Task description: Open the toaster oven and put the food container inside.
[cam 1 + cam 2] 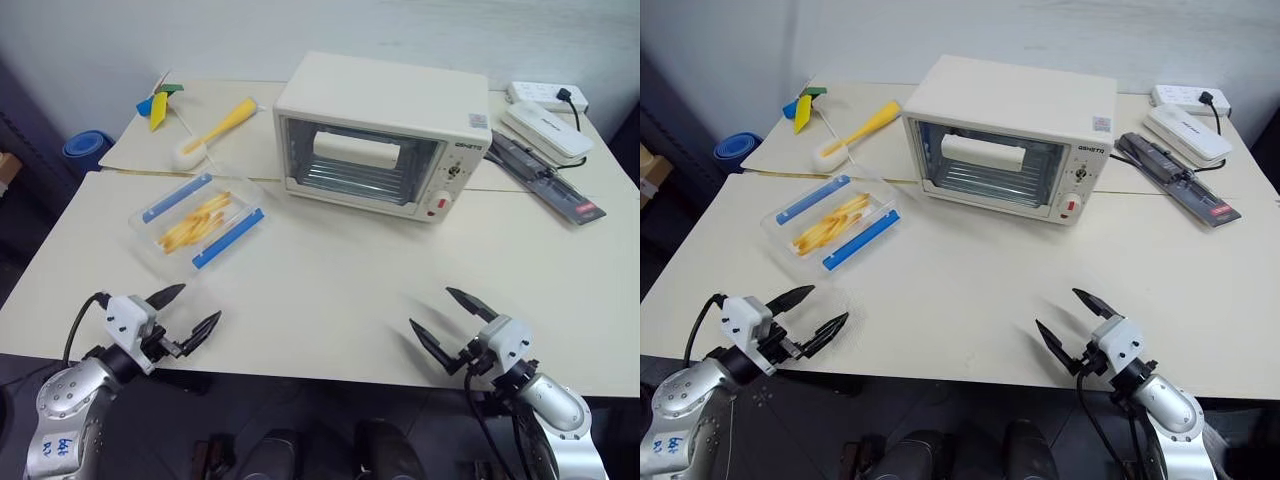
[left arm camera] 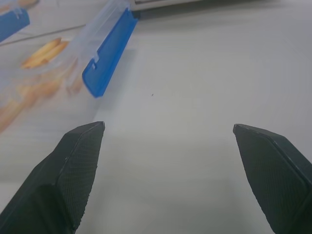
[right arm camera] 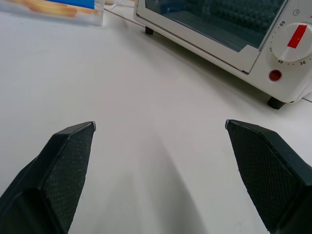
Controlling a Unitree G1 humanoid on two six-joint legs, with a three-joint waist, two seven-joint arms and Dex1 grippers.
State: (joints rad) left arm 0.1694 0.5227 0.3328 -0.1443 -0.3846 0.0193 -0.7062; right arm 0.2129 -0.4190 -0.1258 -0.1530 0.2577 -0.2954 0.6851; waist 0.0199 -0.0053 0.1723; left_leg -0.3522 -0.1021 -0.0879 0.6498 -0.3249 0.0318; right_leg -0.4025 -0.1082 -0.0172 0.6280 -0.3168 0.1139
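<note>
At the far left, beyond the bench (image 1: 330,290) edge, we saw a blue round object (image 1: 85,150) low down beside the wall. Our left hand (image 1: 192,315) hovered over the near left edge of the bench, its two black fingers (image 2: 73,170) spread wide apart with nothing between them. Just ahead of it lay the food container (image 1: 197,222), flat on the bench, lid on, a blue clip strip along each long side and yellow fries showing through the clear plastic; it sat to the left of the toaster oven and apart from it. Behind the container, on the rear part of the bench, we noted a small blue, yellow and green toy (image 1: 158,102) and a brush (image 1: 212,130) with a yellow handle and white head.

The toaster oven (image 1: 380,135) stood at the middle of the bench's far side, its glass door shut, with the wire rack visible through the glass and the knobs and red button (image 3: 275,75) at its right front.

Our right hand (image 1: 452,322) hung over the near right edge, fingers likewise wide apart and empty, pointing toward the oven. To the right of the oven lay a dark flat tool (image 1: 545,180), a white box (image 1: 545,130) and a white power strip (image 1: 545,95).
</note>
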